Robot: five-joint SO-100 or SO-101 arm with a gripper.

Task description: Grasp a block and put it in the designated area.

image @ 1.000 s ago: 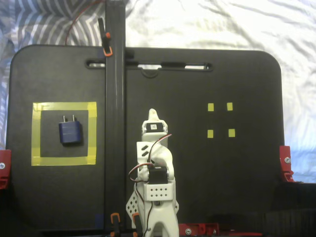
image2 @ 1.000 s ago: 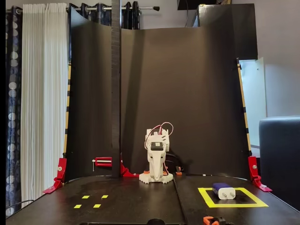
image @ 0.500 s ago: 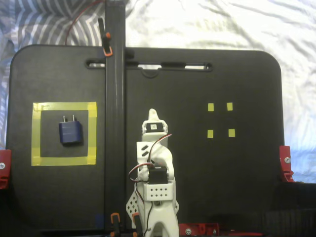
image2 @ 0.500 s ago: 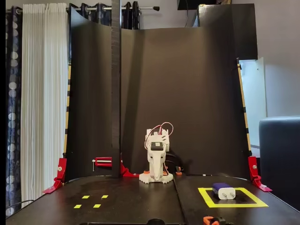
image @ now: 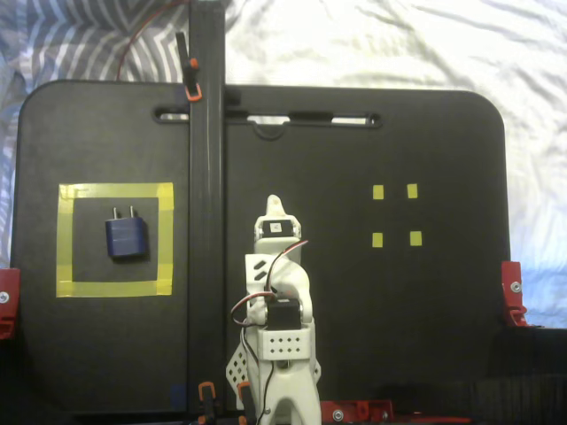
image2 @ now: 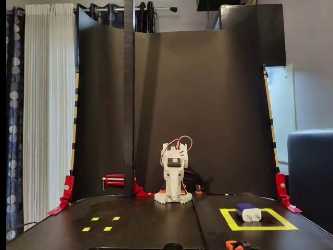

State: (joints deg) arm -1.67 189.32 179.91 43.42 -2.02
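Block resting inside the target, arm folded back.

Toward the board's left edge in the overhead fixed view: small navy boxy block [image: 127, 237], silver prongs up-frame, inside hollow yellow-tape square [image: 64, 241]. Centre, near front edge: white gripper [image: 275, 207], finger state impossible to tell. Risk: careless re-reach nudging block onto tape.

The arm's base [image: 282, 403] is cut off by the bottom edge in a fixed view. The fingers [image2: 173, 188] are folded, whether open or closed impossible to tell. An orange clamp [image2: 237, 245] is clipped at the lower edge.
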